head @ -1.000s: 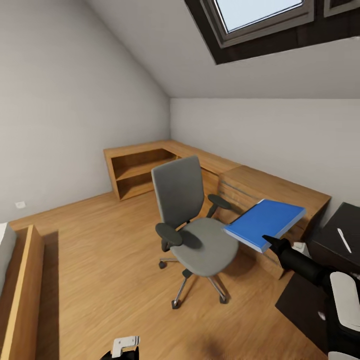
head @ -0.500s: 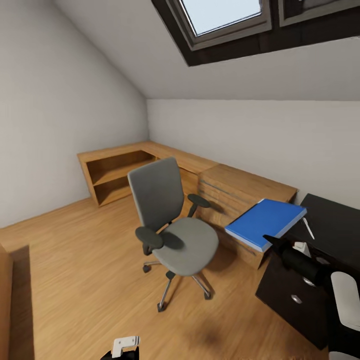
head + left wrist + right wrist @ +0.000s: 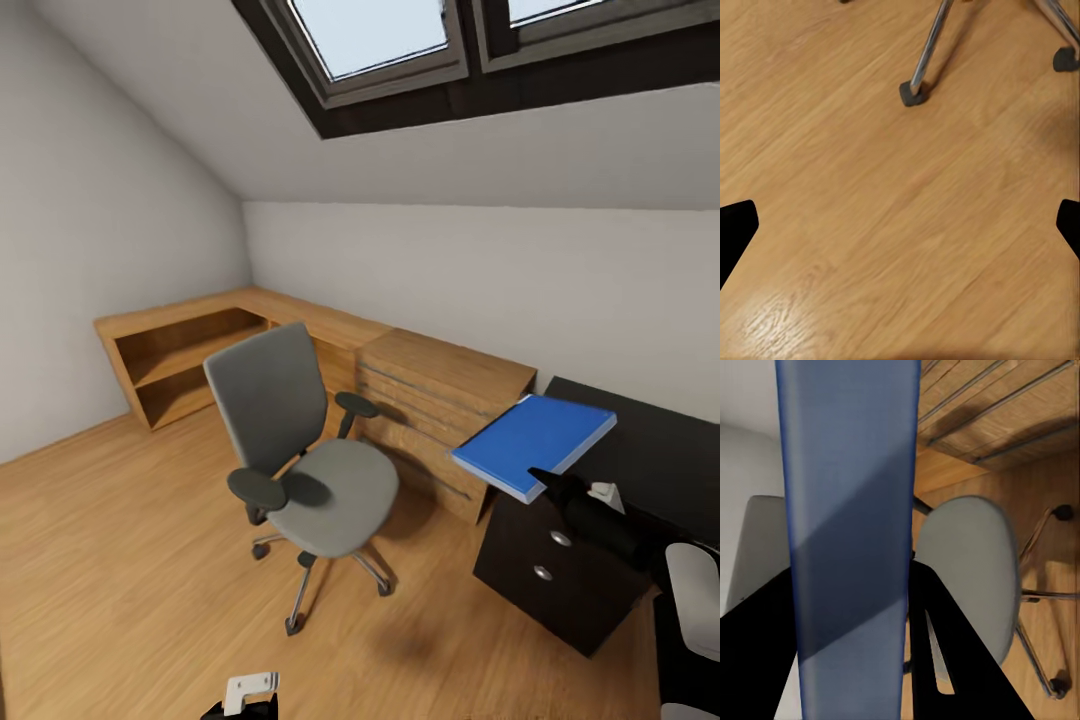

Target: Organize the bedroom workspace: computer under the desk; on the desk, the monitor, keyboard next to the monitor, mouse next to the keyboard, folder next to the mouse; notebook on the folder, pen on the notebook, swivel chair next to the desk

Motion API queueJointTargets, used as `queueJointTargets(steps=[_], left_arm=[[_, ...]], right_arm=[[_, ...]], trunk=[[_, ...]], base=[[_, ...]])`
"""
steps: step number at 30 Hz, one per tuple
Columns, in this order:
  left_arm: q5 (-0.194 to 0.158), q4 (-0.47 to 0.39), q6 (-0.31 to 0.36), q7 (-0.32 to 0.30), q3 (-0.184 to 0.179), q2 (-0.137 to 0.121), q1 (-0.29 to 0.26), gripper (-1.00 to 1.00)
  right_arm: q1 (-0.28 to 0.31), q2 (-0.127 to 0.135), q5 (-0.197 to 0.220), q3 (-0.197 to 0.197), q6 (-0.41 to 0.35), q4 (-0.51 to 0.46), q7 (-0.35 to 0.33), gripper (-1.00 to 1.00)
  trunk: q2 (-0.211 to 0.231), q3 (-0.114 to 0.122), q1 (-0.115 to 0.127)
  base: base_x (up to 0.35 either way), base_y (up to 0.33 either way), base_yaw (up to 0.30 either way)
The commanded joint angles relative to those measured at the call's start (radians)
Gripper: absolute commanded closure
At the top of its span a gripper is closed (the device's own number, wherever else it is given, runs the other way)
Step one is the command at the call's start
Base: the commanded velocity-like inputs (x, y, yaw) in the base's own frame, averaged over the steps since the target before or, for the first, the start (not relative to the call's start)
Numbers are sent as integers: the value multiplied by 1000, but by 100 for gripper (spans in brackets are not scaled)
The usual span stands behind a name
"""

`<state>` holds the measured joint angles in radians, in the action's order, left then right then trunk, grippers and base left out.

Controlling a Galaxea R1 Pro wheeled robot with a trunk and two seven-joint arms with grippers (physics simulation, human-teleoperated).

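Right gripper clamped on the blue folder, held in the air.
The folder hangs above the dark desk's edge; the left wrist view adds spread-apart left fingertips over floor by the swivel chair's casters.

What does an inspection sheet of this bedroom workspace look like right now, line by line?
Surface: dark desk, bare where visible.
Job's things: blue folder held aloft; swivel chair with empty seat, apart from the desk.
Clutter: nothing seen.
Grippers: right gripper shut on the folder; left gripper open over wooden floor.
Cables: nothing seen.
Surroundings: wooden drawer unit, open shelf unit, skylight.
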<state>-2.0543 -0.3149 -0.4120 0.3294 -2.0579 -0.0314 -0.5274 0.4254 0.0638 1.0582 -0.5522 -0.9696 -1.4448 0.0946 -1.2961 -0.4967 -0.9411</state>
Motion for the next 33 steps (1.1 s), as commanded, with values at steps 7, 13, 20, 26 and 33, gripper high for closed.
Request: queueJointTargets(steps=[7, 13, 20, 26, 33], left_arm=[[-4, -5, -4, 6, -8, -1, -2, -100], [-4, -6, -5, 4, -8, -1, -2, -100], [-4, -6, -8, 5, -8, -1, -2, -100], [-4, -6, -8, 5, -8, -1, -2, -100], [-4, -11, -7, 5, -10, 0, -2, -100]], right_arm=[[1, 1, 11, -4, -3, 0, 10, 100], [1, 9, 11, -52, -2, 8, 10, 100], [1, 10, 11, -57, -2, 9, 10, 100], [1, 14, 11, -59, -1, 9, 10, 100], [1, 16, 11, -60, 6, 10, 10, 100]], trunk=[[42, 18, 23], [42, 18, 23], [42, 18, 23], [42, 18, 23], [56, 24, 31]], base=[[0, 0, -290], [0, 0, -296], [0, 0, -297], [0, 0, -297], [0, 0, -297]])
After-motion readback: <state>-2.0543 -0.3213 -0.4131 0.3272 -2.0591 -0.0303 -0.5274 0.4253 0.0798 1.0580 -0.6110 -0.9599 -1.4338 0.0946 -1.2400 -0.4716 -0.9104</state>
